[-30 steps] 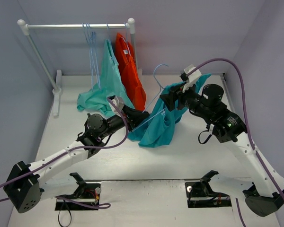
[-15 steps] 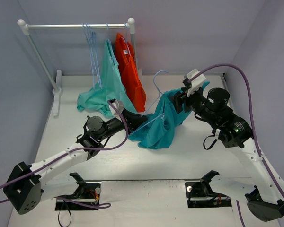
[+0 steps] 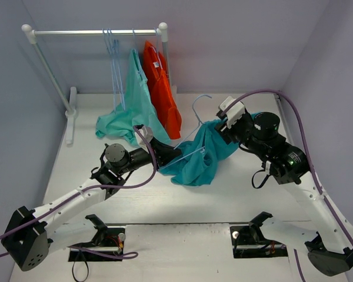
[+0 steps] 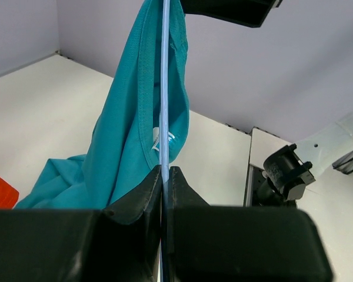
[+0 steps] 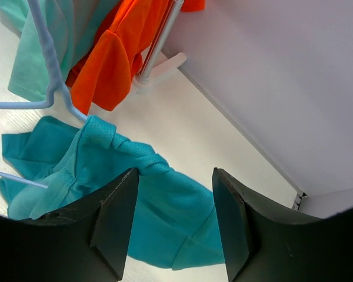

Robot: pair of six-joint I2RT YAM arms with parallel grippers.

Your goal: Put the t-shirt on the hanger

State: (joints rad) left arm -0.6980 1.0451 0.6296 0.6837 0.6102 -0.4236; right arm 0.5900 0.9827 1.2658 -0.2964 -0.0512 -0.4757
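Note:
The teal t-shirt (image 3: 195,161) hangs bunched over the pale-blue hanger (image 3: 198,108), whose hook points up and away in mid-air over the table. My left gripper (image 3: 174,153) is shut on the hanger's thin bar (image 4: 165,88), and the t-shirt (image 4: 129,129) drapes along the bar just beyond the jaws (image 4: 165,170). My right gripper (image 3: 220,126) is at the t-shirt's upper right end. In the right wrist view it (image 5: 175,172) is open, with the t-shirt (image 5: 165,211) lying between and below the jaws and the hanger (image 5: 50,76) at the left.
A white clothes rack (image 3: 94,32) stands at the back left, with spare pale-blue hangers (image 3: 113,59), a mint-green garment (image 3: 132,106) and an orange garment (image 3: 162,88) on it. The rack's foot (image 3: 70,114) rests on the table. Walls close in on the back and both sides.
The hanger and the t-shirt have come down and a little toward the near side. The right wrist has shifted with them, and the t-shirt's right end now sags lower.

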